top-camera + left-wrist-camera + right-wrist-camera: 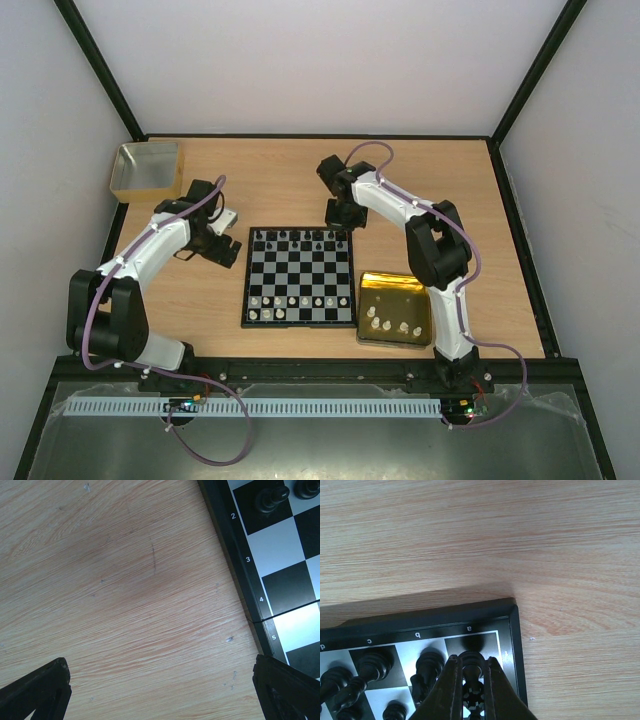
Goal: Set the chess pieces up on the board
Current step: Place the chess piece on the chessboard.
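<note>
Right gripper (471,670) clamped on a black piece (471,661) at the a-file corner square, board (300,277) mid-frame in top view. Left gripper (160,680) jaws wide apart over table (125,580), left of board. Some white pieces (388,325) in gold tray (392,279), lower right.

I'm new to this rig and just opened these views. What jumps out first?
The chequered chessboard sits centre, black pieces lining its far row. The right gripper is shut on a black chess piece at the board's far right corner. A gold tray beside the near right corner holds loose white pieces.
</note>
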Motion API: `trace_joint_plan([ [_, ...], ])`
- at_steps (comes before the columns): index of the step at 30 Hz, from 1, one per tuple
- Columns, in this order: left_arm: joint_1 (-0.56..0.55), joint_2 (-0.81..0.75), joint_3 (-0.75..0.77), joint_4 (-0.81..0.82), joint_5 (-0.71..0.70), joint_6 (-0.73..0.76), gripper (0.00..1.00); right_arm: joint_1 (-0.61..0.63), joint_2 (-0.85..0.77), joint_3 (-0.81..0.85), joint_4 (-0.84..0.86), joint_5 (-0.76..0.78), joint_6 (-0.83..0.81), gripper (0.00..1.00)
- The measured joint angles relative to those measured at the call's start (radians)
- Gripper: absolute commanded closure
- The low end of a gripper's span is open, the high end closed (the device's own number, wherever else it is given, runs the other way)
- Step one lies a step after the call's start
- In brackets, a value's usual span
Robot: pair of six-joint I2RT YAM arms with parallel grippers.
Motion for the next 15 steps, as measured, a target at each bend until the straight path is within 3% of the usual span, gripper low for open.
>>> trace_joint_plan([
  [15, 0.001, 0.0, 0.0, 0.0, 0.0, 0.0, 0.01, 0.0, 0.014, -0.016, 0.01, 0.0, 0.0, 0.94],
])
